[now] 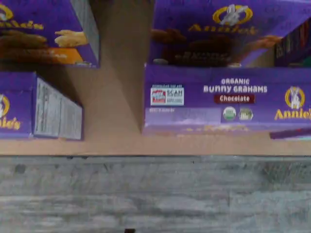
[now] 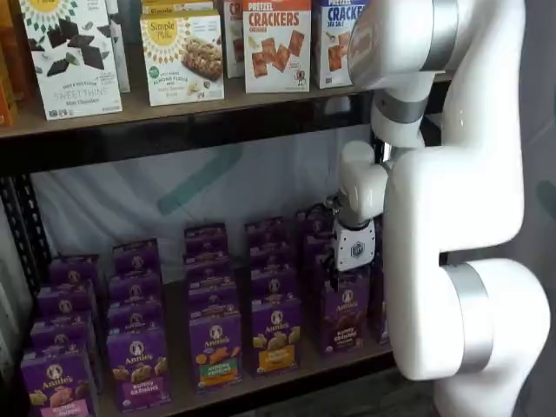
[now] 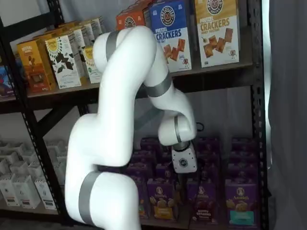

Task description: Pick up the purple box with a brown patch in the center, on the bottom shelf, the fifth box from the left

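Note:
The purple box stands at the front of its row on the bottom shelf (image 2: 178,326), brown patch facing out, in both shelf views (image 2: 346,314) (image 3: 202,200). The wrist view looks down on its top flap (image 1: 228,99), lettered "Bunny Grahams Chocolate", and on the front face of the box behind it. My gripper (image 2: 337,276) hangs just above and slightly left of this box, its white body over the row behind. In a shelf view its black fingers (image 3: 182,184) reach down beside the box's left edge. A gap between the fingers shows. They hold nothing that I can see.
A purple box with a yellow band (image 2: 276,334) stands left of the target, an orange-and-green one (image 2: 215,347) further left. A teal-banded box (image 3: 239,201) stands to its right. The tan board (image 1: 114,92) shows between rows. Cracker boxes (image 2: 276,43) fill the upper shelf.

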Tool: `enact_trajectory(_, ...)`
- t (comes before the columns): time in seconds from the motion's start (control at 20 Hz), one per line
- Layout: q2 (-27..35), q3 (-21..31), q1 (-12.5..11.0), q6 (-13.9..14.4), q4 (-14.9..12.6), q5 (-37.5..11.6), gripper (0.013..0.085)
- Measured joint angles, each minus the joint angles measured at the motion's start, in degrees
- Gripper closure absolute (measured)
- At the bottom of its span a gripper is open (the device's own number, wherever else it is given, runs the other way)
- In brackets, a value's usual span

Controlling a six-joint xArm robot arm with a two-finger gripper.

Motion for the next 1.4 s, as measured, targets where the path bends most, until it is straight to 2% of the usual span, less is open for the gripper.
enact_trajectory(0.6, 10.5, -13.2, -1.3, -1.8, 0.4, 2.0, 0.013)
enact_trajectory(0.9, 14.8, -19.3, -1.8, -4.1, 2.2, 3.5, 0.013)
enact_trajectory(1.4, 19.3, -26.0, -2.2, -7.0, 4.7, 5.5, 0.013)
